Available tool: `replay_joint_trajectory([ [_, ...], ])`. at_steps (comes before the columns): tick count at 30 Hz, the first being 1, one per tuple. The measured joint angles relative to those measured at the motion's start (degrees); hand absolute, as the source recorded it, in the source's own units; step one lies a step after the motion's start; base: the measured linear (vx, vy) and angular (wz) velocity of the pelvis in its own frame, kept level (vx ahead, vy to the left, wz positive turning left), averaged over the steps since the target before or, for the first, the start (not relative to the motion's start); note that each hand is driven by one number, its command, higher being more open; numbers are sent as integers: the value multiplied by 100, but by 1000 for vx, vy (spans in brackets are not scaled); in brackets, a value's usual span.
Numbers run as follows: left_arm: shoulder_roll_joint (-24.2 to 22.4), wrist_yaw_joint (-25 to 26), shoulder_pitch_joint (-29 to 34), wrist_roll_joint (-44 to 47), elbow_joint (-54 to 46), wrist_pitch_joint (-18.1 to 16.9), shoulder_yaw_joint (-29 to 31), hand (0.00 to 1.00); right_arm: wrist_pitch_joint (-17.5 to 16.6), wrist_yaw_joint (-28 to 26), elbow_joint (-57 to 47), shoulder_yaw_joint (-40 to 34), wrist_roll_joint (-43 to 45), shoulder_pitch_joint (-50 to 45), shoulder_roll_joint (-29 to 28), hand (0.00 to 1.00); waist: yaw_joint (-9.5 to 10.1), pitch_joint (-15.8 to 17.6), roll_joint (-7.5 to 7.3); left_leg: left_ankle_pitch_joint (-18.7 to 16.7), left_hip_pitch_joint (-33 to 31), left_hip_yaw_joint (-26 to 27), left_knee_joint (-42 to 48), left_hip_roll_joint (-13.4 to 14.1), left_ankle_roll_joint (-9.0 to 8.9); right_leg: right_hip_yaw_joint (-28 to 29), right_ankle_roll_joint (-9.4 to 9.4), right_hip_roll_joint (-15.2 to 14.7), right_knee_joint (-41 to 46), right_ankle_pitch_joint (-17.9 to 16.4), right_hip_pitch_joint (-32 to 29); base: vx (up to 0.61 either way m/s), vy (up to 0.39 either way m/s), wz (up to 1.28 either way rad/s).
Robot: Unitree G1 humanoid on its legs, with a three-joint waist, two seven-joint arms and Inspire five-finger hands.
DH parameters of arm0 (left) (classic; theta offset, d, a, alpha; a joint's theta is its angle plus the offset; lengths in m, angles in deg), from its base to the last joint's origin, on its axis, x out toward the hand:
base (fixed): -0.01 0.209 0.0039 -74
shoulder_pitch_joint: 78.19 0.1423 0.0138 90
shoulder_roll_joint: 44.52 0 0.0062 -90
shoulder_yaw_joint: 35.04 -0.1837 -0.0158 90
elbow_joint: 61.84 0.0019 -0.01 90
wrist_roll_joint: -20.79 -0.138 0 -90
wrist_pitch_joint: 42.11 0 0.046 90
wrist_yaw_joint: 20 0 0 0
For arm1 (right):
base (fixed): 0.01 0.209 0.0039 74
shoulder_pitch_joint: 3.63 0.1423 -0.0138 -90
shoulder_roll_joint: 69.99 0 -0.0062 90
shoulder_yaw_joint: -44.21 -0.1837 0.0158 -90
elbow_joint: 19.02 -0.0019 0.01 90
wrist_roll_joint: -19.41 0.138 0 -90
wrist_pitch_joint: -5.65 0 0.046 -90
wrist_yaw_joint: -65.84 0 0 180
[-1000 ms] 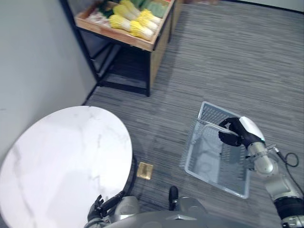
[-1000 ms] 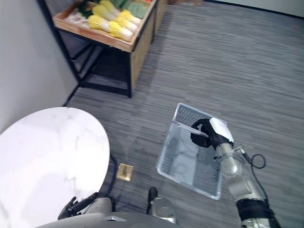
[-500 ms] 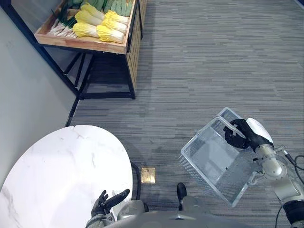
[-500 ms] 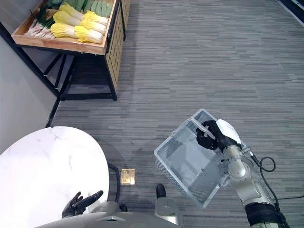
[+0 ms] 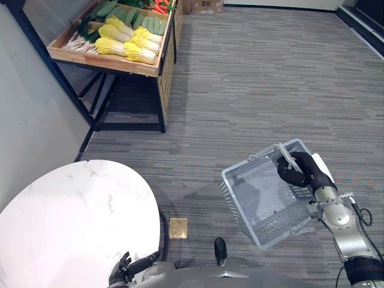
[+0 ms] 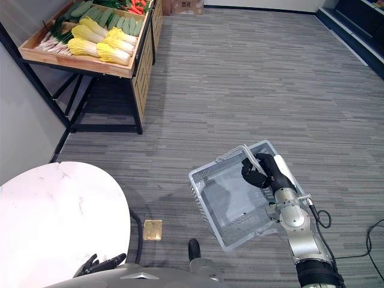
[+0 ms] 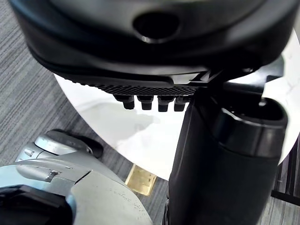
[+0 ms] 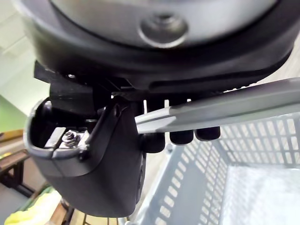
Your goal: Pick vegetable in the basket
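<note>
**Lower right of the head views:** robot's right hand (image 5: 303, 171) is clamped on the handle (image 5: 285, 157) of a clear plastic mesh basket (image 5: 258, 207), fingers & thumb curled round the bar. The right wrist view agrees, w/ the grey bar running between thumb and fingertips.

The basket sits tilted, open side turned toward the upper left, over grey striped carpet (image 5: 252, 84). Can't tell if its lower corner touches the floor.

**Upper left of frame:** the veg lie well apart from the basket, in a wooden display tray (image 5: 114, 62) on a black metal stand (image 5: 99, 105).
- Yellow-green napa cabbages (image 5: 129, 47) at the front.
- White-stalked green onions (image 5: 81, 41) to their left.
- Cucumbers (image 5: 147, 23) behind.
- Red peppers (image 5: 161, 6) at the top edge.

**Lower left:** a round white marble table (image 5: 66, 216). The left hand (image 5: 124, 273) is at the btm edge over the tabletop, just inside the table's rim, fingers loosely straight & apart, palm toward the tabletop's edge.

A small brass floor plate (image 5: 178, 227) lies on the carpet between table & basket.
</note>
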Motion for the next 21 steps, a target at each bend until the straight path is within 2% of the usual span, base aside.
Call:
replay_joint_trajectory([
  [4,-3,3,4,-2,1,0,12,100,0,0,2,-64,45,-1,-89,0,2,-3,-5,5,-8,-4,-26,4,2,-30,1,-9,-1,0,-9,0,0,0],
  [9,-1,46,5,-242,-3,36,94,100,159,20,26,-761,1005,-98,-1026,0,-5,-98,-91,150,-73,15,-282,72,-21,-173,-82,-65,-33,-82,-183,4,1,4],
  [14,-14,103,-12,-459,-16,144,82,100,422,284,25,-1636,1948,-124,-1772,0,5,-165,-77,160,-99,12,-405,219,-81,-493,-114,5,-34,-225,-278,49,-30,6],
  [18,-56,186,-30,-579,-14,254,81,100,521,607,25,-1882,2345,-117,-1915,0,33,-234,46,58,-6,197,-419,430,-240,-701,-42,210,0,-23,-278,109,-37,-27],
  [21,-103,180,-38,-667,-11,249,-17,100,521,715,25,-1959,2345,-186,-1915,0,-36,-289,131,42,117,268,-411,408,-265,-687,-19,206,-1,-8,-190,53,21,-21],
])
